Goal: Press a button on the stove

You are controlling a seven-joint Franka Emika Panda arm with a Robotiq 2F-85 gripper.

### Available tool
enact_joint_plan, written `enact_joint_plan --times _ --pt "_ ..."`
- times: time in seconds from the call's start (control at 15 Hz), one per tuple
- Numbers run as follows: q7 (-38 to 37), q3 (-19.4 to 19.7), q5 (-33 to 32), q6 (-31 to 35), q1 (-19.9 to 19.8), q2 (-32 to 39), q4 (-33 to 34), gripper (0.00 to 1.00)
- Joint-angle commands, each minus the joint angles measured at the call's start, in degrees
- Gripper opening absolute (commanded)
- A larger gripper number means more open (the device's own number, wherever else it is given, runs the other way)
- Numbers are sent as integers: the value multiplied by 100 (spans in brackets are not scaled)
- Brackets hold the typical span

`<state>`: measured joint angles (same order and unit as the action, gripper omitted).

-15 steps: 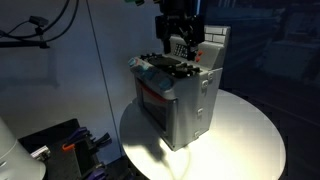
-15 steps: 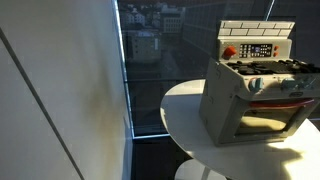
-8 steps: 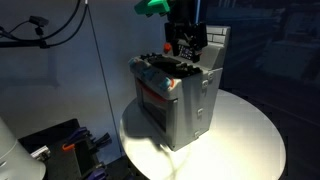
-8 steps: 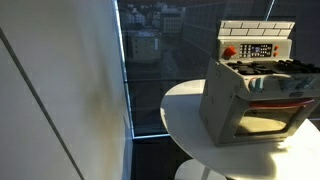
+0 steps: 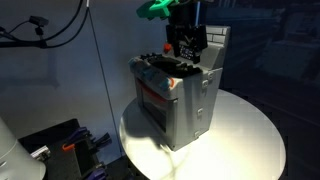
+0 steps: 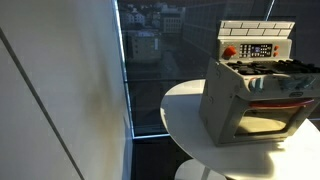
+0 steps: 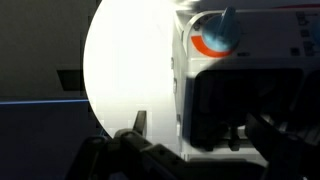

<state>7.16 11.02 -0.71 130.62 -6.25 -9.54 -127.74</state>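
**Toy stove on round bench, gripper overhead**

1. Dark gear [image 5: 58, 150] with an orange part. Beside the robot's base at the near left of an exterior view, below the bench rim.

2. Bench [image 5: 250, 140]. Round, white and brightly lit. It shows in both exterior views [image 6: 183, 108]. In the wrist view it is a pale disc [image 7: 120, 70] on the left.

3. Stove [image 5: 175, 95]. Small grey box standing upright on the bench, left of the bench's middle in that view.
   - The red-trimmed oven door is shut and the burners on top are dark.
   - In an exterior view [image 6: 255, 95] the stove stands at the right edge of the picture, partly cut off.
   - In the wrist view [image 7: 250, 80] it fills the right half, blurred.

4. Back panel [image 6: 256, 42]. It rises at the far edge of the stove top and has a brick pattern.
   - It carries a red button [image 6: 229, 52] at its left end, with a display strip beside it.
   - The button does not appear in the wrist view.

5. Gripper [image 5: 185, 48]. Dark, hanging over the far part of the stove top, just in front of the back panel. The jaws are wide open; whether they touch the stove cannot be told.

6. Green piece [image 5: 152, 8]. Above the gripper, at the top edge of the picture.

7. Window [image 6: 150, 50]. Far behind the bench, showing buildings.
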Motion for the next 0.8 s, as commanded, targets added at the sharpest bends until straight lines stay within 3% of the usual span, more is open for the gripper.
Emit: enact_joint_plan --times 0.0,0.73 --pt "-92 -57 95 14 -70 153 100 100" --pt "-108 -115 792 870 -39 774 357 100"
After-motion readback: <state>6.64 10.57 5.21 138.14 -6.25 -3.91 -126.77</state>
